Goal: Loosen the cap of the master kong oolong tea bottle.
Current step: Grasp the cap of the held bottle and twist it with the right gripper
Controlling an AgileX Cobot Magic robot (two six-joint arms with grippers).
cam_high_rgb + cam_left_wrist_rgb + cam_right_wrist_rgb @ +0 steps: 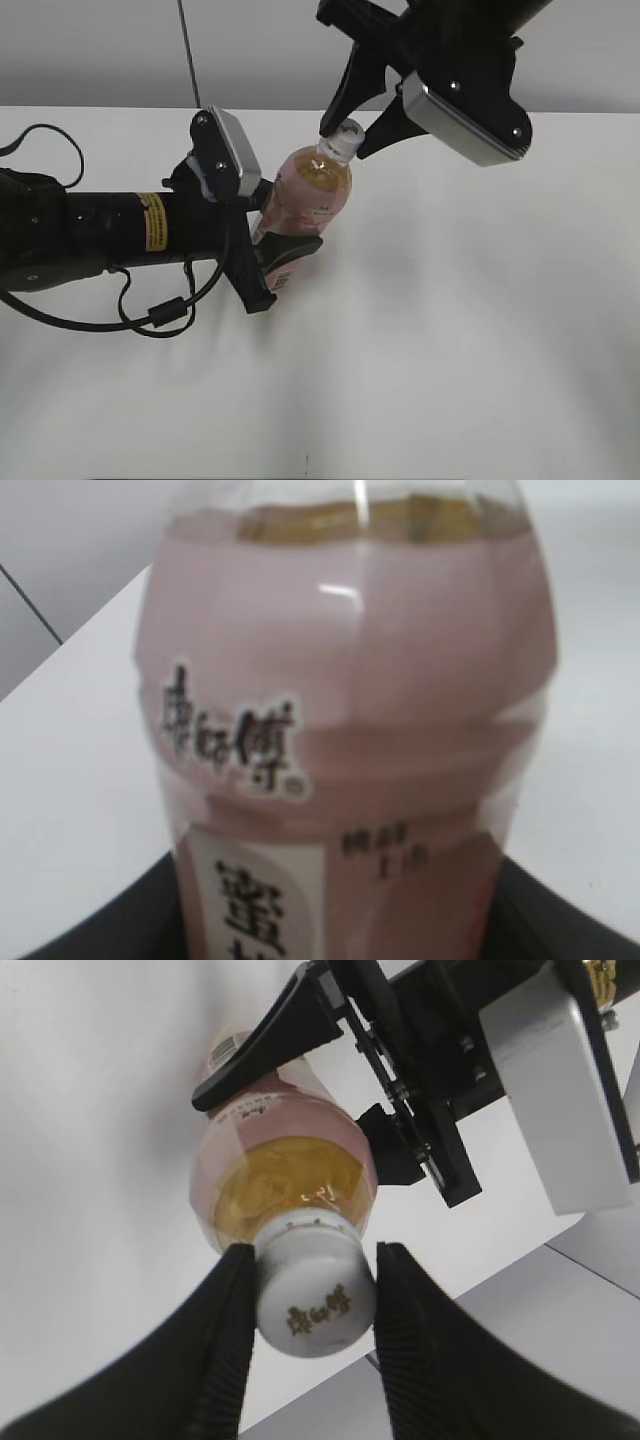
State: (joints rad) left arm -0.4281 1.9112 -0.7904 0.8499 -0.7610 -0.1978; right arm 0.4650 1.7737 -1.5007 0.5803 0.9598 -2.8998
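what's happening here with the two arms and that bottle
The left end effector is clamped around the body of the pink-labelled tea bottle, holding it on the white table. The right end effector has its fingers on either side of the white cap, placed to twist it. The cap is on the bottle.

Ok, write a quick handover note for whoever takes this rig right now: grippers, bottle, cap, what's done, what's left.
Left gripper: jaws shut on the master kong oolong tea bottle, low on its body, holding it tilted on the table.
Right gripper: jaws shut on the cap, one finger each side.
Done: bottle braced, cap gripped.
Left: twist the cap loose. Whether it has turned at all cannot be told; it sits on the neck.
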